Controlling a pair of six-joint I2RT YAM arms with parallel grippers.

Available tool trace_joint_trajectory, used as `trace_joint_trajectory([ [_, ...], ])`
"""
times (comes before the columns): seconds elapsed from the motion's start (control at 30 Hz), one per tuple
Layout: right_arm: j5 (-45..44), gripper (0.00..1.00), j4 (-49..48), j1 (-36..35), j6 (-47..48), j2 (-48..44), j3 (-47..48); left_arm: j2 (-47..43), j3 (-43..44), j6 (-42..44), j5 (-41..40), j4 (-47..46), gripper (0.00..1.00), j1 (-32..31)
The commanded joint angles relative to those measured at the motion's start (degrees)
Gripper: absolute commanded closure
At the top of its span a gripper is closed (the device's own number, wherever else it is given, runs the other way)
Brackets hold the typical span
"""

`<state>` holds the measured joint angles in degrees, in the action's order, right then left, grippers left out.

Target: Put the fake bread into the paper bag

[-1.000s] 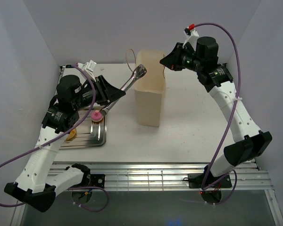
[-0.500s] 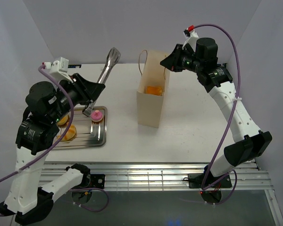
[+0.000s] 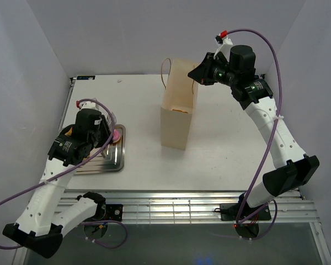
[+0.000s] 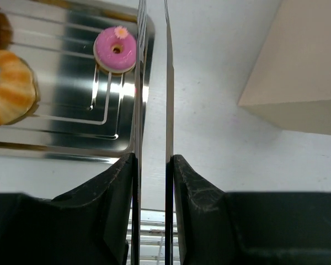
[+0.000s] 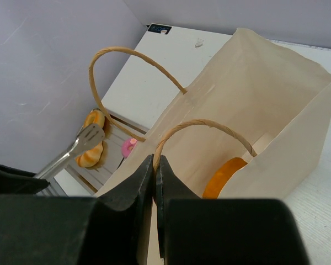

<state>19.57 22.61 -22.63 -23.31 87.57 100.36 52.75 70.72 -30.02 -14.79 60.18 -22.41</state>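
Three pale lilac walls (image 3: 38,44) are closing in a white table (image 3: 226,149). The paper bag (image 3: 175,124) is standing upright mid-table; my right gripper (image 5: 155,163) is pinching one of its handles, fingers pressed together on the handle. A silver tray (image 4: 60,118) is lying to its left, half hidden from above by my left arm. My left gripper (image 4: 152,161) is clamping metal tongs (image 4: 139,83), blades nearly touching. One fake bread (image 5: 225,175) is sitting inside the bag, partly hidden by its wall. A croissant (image 4: 10,88) on the tray is running off-frame. A corner sticker (image 5: 161,28) is showing print too small to read.
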Motion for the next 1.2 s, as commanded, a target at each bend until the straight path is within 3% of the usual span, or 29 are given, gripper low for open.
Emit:
trace_joint_trajectory([
  [0.0, -0.24, 0.92, -1.34, -0.22, 1.60, -2.14, -0.60, -1.78, -3.11, -2.06, -3.67, 1.60, 0.56, -0.17],
  [0.33, -0.32, 0.92, -1.43, -0.22, 2.04, -3.11, -2.27, -1.16, -13.93, -3.90, 0.63, -3.05, 0.50, 3.33],
  [0.73, -0.41, 0.92, -1.69, -0.22, 2.66, -3.90, -4.29, 0.42, -16.49, 1.36, 10.03, -7.79, 0.46, 16.25],
  [1.17, -0.24, 0.92, -2.66, -0.22, 2.39, -4.16, -5.17, 3.41, -17.46, 3.57, 20.06, -12.02, 0.44, 25.40],
])
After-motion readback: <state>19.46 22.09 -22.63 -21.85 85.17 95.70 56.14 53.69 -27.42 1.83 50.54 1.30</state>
